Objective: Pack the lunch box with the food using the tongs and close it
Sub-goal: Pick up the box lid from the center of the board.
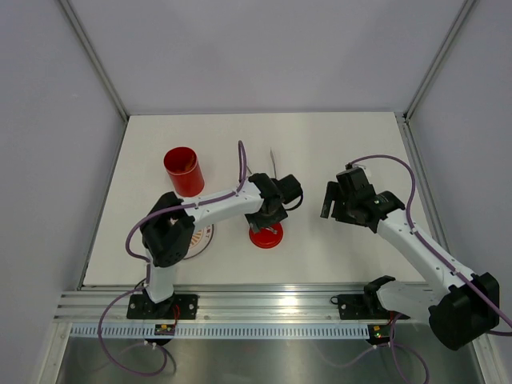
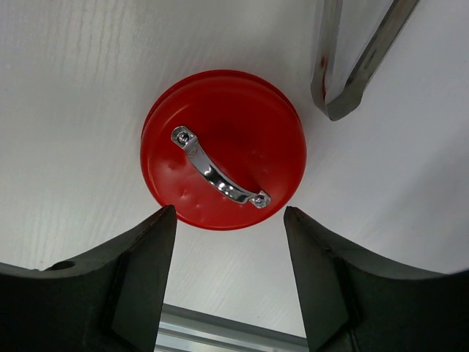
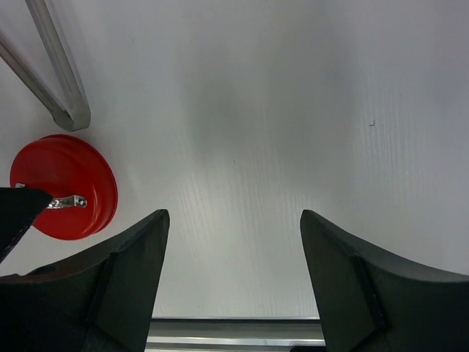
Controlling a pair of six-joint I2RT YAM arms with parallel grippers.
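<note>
Both my left gripper (image 2: 229,214) and right gripper (image 3: 234,217) gaped empty, left over the flat round red plastic lid (image 2: 242,117); closing step, I judged: next, pinch its silver handle (image 2: 220,169).

The left arm (image 1: 216,206) and right arm (image 1: 416,244) are slim white tubes between chunky black joints. A thin purple cable (image 1: 242,160) loops along each. The left end effector (image 2: 229,220) and right end effector (image 3: 231,220) have broad, matte-black, wedge-shaped fingers. Each arm stands on a flat black base (image 1: 162,306).

Bright, even light; soft shadows.
</note>
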